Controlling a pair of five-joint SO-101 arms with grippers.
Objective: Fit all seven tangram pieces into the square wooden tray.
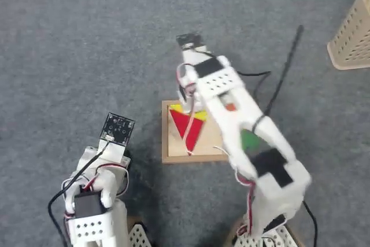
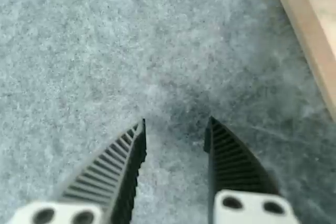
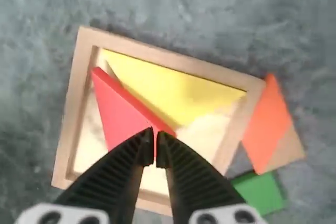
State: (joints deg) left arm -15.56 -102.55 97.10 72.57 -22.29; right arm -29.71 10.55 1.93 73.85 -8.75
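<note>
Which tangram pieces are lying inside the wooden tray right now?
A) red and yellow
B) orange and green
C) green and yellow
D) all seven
A: the red triangle and the yellow triangle lie within the rim of the wooden tray, while the orange piece and the green piece lie outside it.

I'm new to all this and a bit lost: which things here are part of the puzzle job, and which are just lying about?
Part of the job: wooden tray, red triangle, yellow triangle, orange piece, green piece.

Just lying about: beige perforated basket, black cable.
</note>
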